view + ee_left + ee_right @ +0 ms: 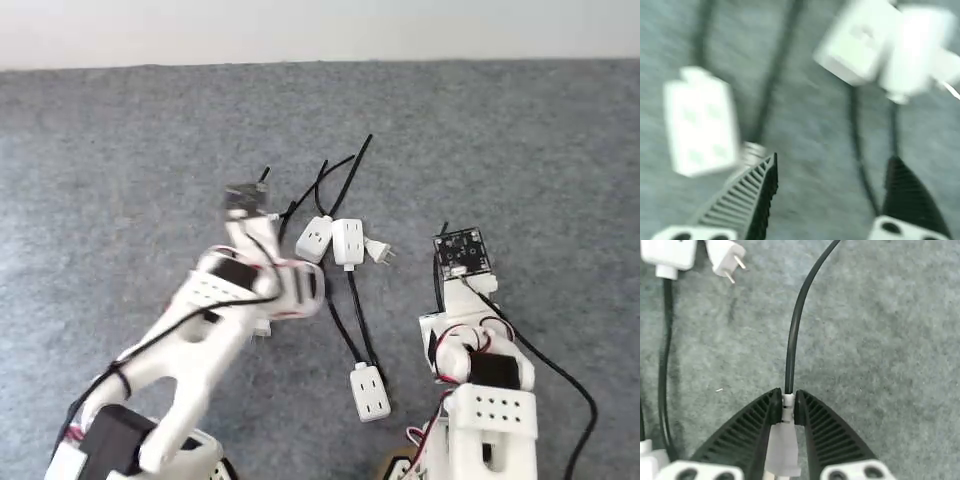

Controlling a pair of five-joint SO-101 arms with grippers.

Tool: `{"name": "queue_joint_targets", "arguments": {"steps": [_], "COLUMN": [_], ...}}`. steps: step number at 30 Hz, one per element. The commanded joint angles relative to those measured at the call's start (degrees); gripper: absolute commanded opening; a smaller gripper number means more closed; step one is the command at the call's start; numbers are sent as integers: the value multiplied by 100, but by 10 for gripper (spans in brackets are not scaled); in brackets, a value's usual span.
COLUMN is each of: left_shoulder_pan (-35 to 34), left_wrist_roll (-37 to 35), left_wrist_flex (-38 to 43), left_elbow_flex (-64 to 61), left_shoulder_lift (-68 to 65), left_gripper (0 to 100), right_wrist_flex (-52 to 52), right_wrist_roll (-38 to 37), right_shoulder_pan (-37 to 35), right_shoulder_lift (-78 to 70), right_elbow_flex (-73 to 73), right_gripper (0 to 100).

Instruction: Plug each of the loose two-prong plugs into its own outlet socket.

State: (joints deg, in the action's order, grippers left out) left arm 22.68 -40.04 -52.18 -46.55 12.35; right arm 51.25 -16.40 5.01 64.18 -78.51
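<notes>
R gripper (pixel 785 399) clamps plug (pixel 782 442) at cord end; L gripper (pixel 834 160) spread wide. Steady socket (pixel 700 120) beside L's finger, then align prongs.

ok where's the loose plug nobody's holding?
In the high view the loose plug lies on the grey mat near the middle, just right of the paired socket blocks, prongs pointing away from them.

Wearing white printed shells on the left arm (pixel 190 350) and the right arm (pixel 485 400), dotted with rows of small round holes. Trailing thin black cables (pixel 592 408) and red wires. Carrying a black circuit board (pixel 462 252). Ending in black ribbed wedge fingers (pixel 747 432).
</notes>
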Motion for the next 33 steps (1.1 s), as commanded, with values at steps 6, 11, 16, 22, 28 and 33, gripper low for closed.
{"name": "queue_joint_targets", "arguments": {"steps": [6,11,16,22,28,33], "left_shoulder_pan": [747,712,721,747,712,712], "left_wrist_roll": [-1116,-1116,-1125,-1257,-976,-352], "left_wrist_flex": [853,879,686,255,255,88], "left_elbow_flex": [277,549,1174,1692,1719,1719], "left_shoulder_lift": [-88,-1046,-2057,-2514,-2532,-2532], "left_gripper": [187,171,171,164,9,12], "right_wrist_flex": [-198,-198,-198,-198,-207,-207], "right_wrist_roll": [62,62,62,70,79,70], "right_shoulder_pan": [84,84,84,84,84,84], "right_shoulder_lift": [-101,-101,-101,-101,-101,-101], "right_elbow_flex": [229,220,220,220,220,220], "right_gripper": [9,9,9,9,9,9]}}
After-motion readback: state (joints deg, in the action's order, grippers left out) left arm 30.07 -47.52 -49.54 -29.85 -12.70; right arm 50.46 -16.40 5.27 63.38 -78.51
